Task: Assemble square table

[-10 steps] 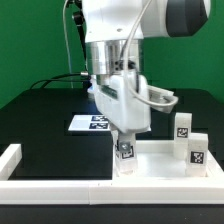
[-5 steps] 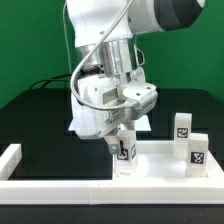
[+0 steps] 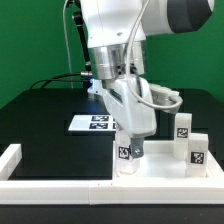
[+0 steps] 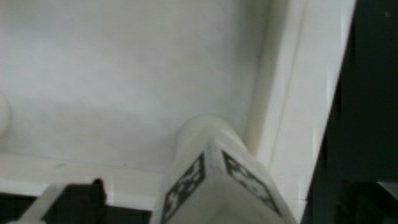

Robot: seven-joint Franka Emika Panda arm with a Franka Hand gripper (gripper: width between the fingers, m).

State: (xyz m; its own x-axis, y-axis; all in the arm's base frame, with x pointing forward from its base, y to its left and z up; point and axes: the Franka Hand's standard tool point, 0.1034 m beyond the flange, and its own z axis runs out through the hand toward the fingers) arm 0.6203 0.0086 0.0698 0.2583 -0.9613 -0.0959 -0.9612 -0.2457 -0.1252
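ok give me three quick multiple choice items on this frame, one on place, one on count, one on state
1. Where is the marker board in the exterior view?
A. left of the gripper
B. on the square table
C. on the border rail

2. How many legs stand free at the exterior view's right?
A. none
B. two
C. four

3. The tagged leg at the gripper is
A. lying flat
B. upright
C. hanging above the table

Answers: 1 A, it lies on the black surface; 2 B, one leg behind another; 3 B, it stands on the slab.

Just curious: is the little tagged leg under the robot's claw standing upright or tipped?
Upright: the leg stands on the white slab, with the gripper around its top.
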